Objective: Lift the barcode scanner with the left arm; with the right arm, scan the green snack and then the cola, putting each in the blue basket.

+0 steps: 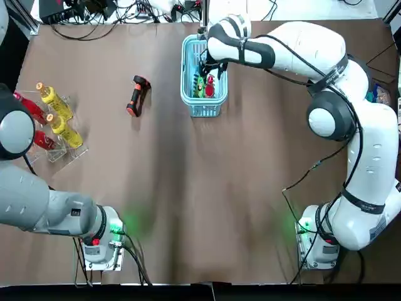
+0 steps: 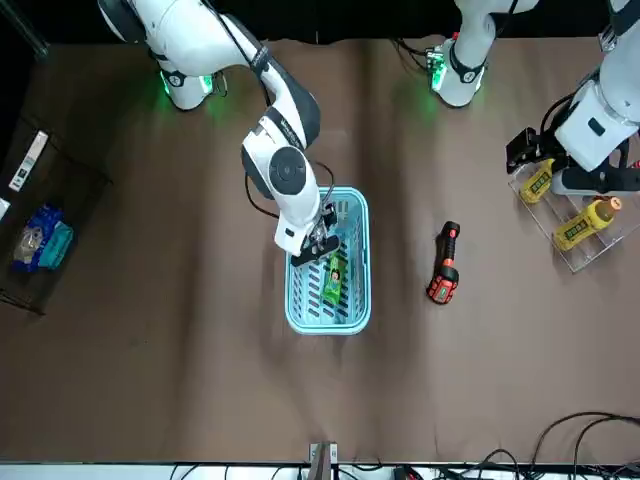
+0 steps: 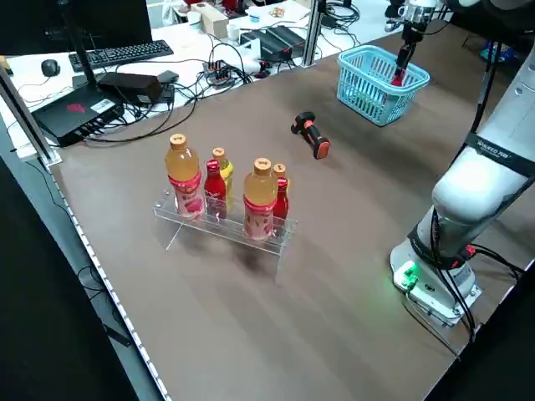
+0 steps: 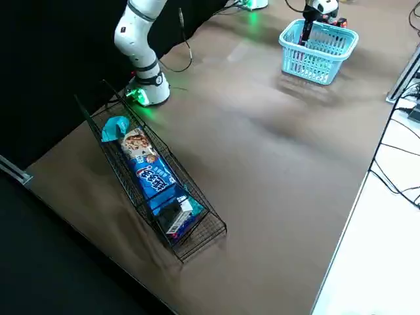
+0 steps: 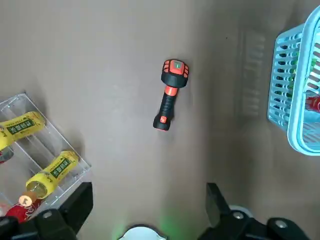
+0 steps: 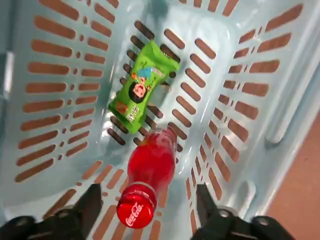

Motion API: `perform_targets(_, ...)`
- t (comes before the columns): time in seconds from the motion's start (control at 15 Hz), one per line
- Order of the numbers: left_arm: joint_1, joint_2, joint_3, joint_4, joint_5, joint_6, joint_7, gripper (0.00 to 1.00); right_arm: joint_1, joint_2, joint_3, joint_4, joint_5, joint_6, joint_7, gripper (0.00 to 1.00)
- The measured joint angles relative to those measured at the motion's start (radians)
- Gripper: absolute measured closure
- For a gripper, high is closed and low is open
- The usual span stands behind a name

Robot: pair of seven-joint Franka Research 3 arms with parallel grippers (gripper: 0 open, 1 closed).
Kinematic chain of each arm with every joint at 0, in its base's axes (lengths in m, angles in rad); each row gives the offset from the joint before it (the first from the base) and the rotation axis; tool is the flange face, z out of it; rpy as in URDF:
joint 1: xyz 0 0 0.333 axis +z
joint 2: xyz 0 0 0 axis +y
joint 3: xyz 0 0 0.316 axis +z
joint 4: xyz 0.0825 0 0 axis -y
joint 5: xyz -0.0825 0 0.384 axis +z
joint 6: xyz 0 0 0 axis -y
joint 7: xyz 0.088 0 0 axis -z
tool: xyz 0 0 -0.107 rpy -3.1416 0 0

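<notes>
The black-and-orange barcode scanner (image 1: pixel 138 95) lies flat on the brown table, left of the blue basket (image 1: pixel 203 113). Nothing holds the scanner (image 5: pixel 169 92). Inside the basket (image 6: pixel 45 75) lie the green snack (image 6: pixel 142 87) and the red cola bottle (image 6: pixel 150 172), side by side. My right gripper (image 6: pixel 147 197) hangs open just over the cola's cap end, its fingers (image 6: pixel 90 200) apart from the bottle. From across the table the right gripper (image 2: pixel 318 240) is lowered into the basket beside the snack (image 2: pixel 334 280). My left gripper (image 5: pixel 147 195) is open, high above the table near the bottle rack.
A clear rack (image 1: pixel 53 122) with yellow and red bottles stands at the table's left edge, under the left arm. A black wire basket (image 4: pixel 151 177) with snack packs sits at the right edge. Cables and desk gear (image 1: pixel 94 15) crowd the far side.
</notes>
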Motion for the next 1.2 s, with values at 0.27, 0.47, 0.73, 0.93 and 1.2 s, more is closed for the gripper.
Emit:
perform_targets(0.27, 0.005, -0.001, 0.014, 0.003, 0.0, 0.052, 0.0, 0.0, -0.005, -0.03, -0.005, 0.021, 0.0, -0.004, 0.012, 0.0)
perform_targets(0.47, 0.013, 0.003, 0.018, 0.001, 0.001, 0.062, 0.0, 0.0, -0.045, -0.095, -0.014, 0.033, -0.001, -0.005, 0.019, 0.0)
perform_targets(0.73, 0.031, 0.016, 0.019, 0.0, 0.003, 0.069, 0.0, 0.0, -0.216, -0.21, -0.022, 0.035, -0.003, -0.069, 0.001, 0.0)
perform_targets(0.93, 0.03, 0.017, 0.015, 0.0, 0.043, 0.069, 0.0, 0.0, -0.35, -0.226, -0.023, 0.022, -0.003, -0.082, -0.089, 0.0)
perform_targets(1.2, 0.029, 0.014, 0.011, 0.002, 0.054, 0.07, 0.0, 0.0, -0.464, -0.232, -0.023, 0.006, -0.003, -0.202, -0.222, 0.0)
